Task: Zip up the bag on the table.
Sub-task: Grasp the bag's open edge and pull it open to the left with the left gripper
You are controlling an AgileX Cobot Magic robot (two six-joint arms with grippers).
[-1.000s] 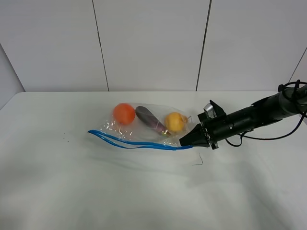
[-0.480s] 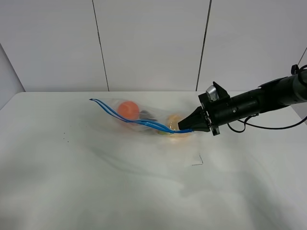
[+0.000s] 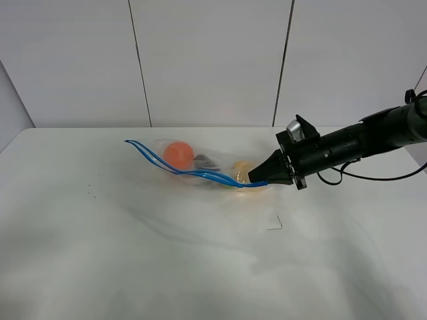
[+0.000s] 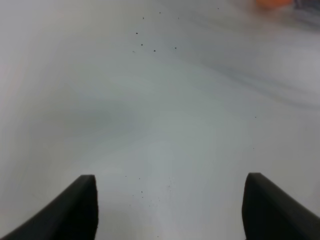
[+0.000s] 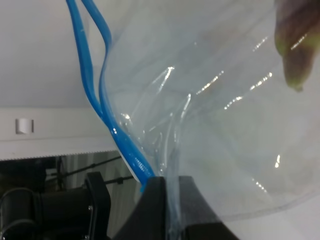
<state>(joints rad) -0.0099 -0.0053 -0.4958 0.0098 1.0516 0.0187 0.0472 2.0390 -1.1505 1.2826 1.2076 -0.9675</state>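
**Wall** [image 3: 207, 60]: pale panels with dark vertical seams, standing behind the table's far edge.

**Table** [image 3: 133, 267]: broad, plain white and matte. A few dark specks [image 3: 90, 195] lie towards its left side. One small bent dark scrap [image 3: 275, 223] lies just in front of the bag's right end.

**Right arm** [image 3: 373, 137]: black, reaching in from the right edge with a cable trailing below it.

**Right claw** [image 3: 253, 179]: clenched on the bag's right-hand corner. The wrist view shows the blue strip and the clear film running down between its tips.

**Left claw** [image 4: 170, 205]: released. Two dark fingers [image 4: 75, 210] stand wide apart over bare tabletop with nothing between them.

**Bag** [image 3: 200, 163]: clear, crinkly plastic with bright glints across the film. It lies at the far middle of the table, just left of the right claw, with its pinched corner lifted.

**Zipper strip** [image 3: 173, 170]: blue, running from the bag's upper left end down to the claw. Its two tracks stand apart over most of their length, so the mouth is unsealed.

**Contents, seen through the film:**
- Orange ball [image 3: 179, 153], towards the left end.
- Dark purple piece [image 3: 208, 161], in the middle.
- Yellow fruit [image 3: 241, 170], beside the claw and partly hidden by the strip.
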